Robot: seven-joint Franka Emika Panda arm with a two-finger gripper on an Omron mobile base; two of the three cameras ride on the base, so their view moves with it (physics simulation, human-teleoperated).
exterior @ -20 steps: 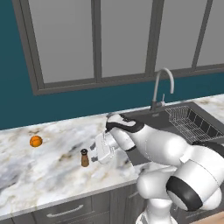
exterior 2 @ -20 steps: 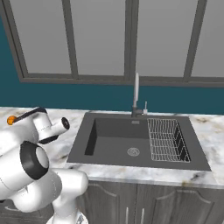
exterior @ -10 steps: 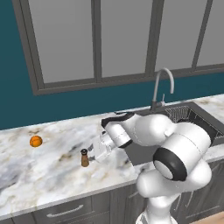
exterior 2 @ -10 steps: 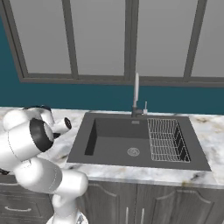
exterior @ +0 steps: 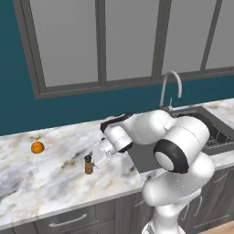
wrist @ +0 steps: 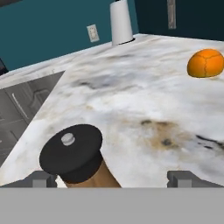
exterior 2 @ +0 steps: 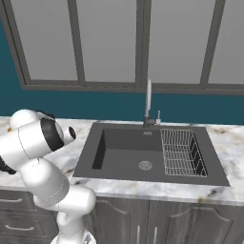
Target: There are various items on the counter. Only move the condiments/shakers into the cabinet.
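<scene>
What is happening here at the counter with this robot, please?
The white arm is reaching down to the small brown wooden shaker that stands upright on the marble counter. The gripper is open, with its fingers on either side of the shaker's dark cap, so nothing is held yet. An orange fruit lies farther off on the counter, and a white paper towel roll stands at the far end. The sink is beside the arm.

No readable text, labels or nos. anywhere.
</scene>
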